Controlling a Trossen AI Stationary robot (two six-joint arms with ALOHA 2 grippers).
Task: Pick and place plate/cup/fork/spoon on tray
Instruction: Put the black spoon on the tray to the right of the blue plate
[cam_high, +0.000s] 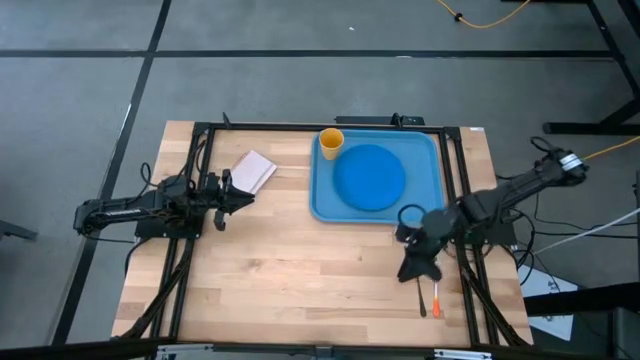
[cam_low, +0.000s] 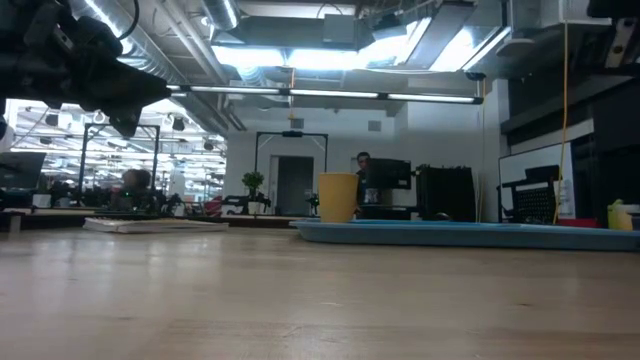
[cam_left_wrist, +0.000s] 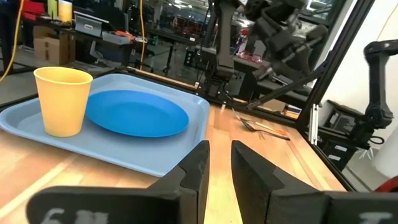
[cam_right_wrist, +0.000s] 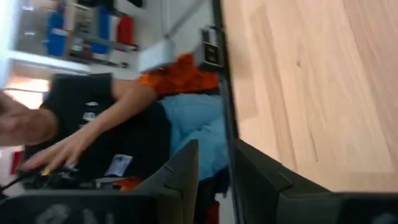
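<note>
High view showed the plate (cam_high: 369, 177) lying in the tray (cam_high: 322, 205), the cup (cam_high: 331, 141) upright at the tray's 11 o'clock corner. The fork (cam_high: 436, 298) lay on the table at 5 o'clock, just below the right gripper (cam_high: 413, 268), its fingers narrowly parted and empty. The left gripper (cam_high: 222, 195) waited at 9 o'clock, narrowly parted, empty.

So the tray (cam_high: 318, 205) sits toward the table's (cam_high: 260, 280) far right, with the plate (cam_high: 369, 177) in its middle and the cup (cam_high: 331, 141) in its far left corner. Left of the tray there's a flat pad (cam_high: 254, 170). The fork (cam_high: 437, 297) lies on the table near the front right edge.
</note>
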